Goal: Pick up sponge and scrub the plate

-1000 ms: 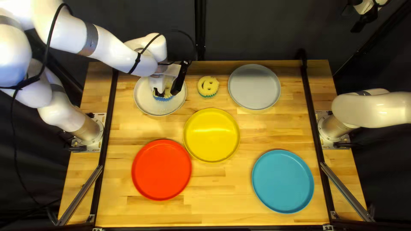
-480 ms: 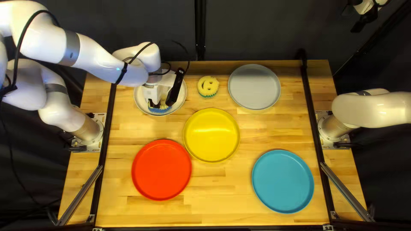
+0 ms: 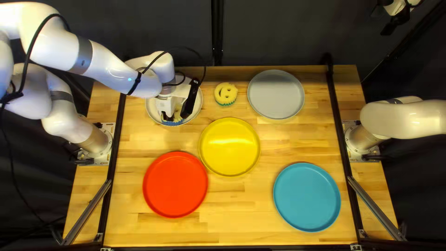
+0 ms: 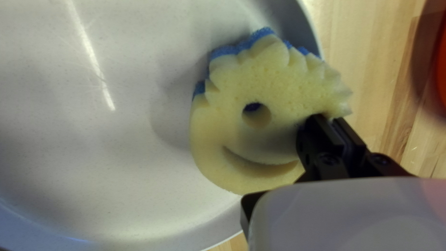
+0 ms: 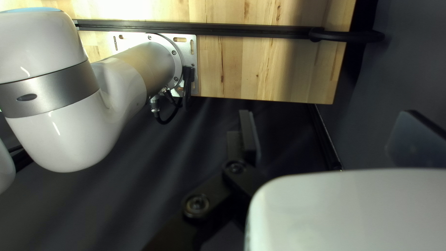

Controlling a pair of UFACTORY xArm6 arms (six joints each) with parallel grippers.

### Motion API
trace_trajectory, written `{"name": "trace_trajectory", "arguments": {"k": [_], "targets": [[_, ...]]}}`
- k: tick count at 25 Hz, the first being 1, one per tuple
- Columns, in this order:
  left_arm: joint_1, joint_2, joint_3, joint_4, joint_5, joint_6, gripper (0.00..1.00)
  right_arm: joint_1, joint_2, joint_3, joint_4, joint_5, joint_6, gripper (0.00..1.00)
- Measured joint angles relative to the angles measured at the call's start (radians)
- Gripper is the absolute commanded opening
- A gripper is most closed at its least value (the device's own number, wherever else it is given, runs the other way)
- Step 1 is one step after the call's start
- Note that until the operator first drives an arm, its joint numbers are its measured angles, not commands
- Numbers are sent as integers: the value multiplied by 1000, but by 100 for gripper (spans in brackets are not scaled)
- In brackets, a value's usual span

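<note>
Pick-up looks done. Sponge (image 4: 274, 79) is in the left hand (image 4: 328, 120), whose two fingers are drawn nearly together, pinching a bit of it between eye hole and outer edge. It lies tilted over the near side of the white plate (image 4: 116, 148), far left on the table (image 3: 246, 227), partly across the rim; blue scouring side (image 4: 227, 50) faces down. Whether it presses on the plate, cannot tell.

Scrubbing: position fits being under way, or about to begin; stills don't settle which. No dirt made out on the plate, so no gauge of cleaning. Left to do, I judge: strokes across the middle and far side, then probably release.

Right hand (image 5: 328, 113) is spread wide, holds nothing, held off the table's right side. Seems not needed.

Apparently unused: second sponge (image 3: 224, 89), just right of the white plate; grey plate (image 3: 276, 94) farther right; yellow (image 3: 230, 147), red (image 3: 175, 184) and blue plates (image 3: 307, 197) nearer.
</note>
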Motion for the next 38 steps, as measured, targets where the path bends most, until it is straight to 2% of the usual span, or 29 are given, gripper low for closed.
{"name": "trace_trajectory", "arguments": {"k": [5,17,24,29,38], "targets": [[34,-10,-15,23,26,0,0,0,0,0,0,0,0,100],[152,68,-95,73,57,63,0,0,0,0,0,0,0,100],[202,77,-123,102,87,78,0,0,0,0,0,0,0,100],[203,38,-105,110,108,68,0,0,0,0,0,0,0,100],[106,-86,-1,78,111,1,0,0,0,0,0,0,0,100]]}}
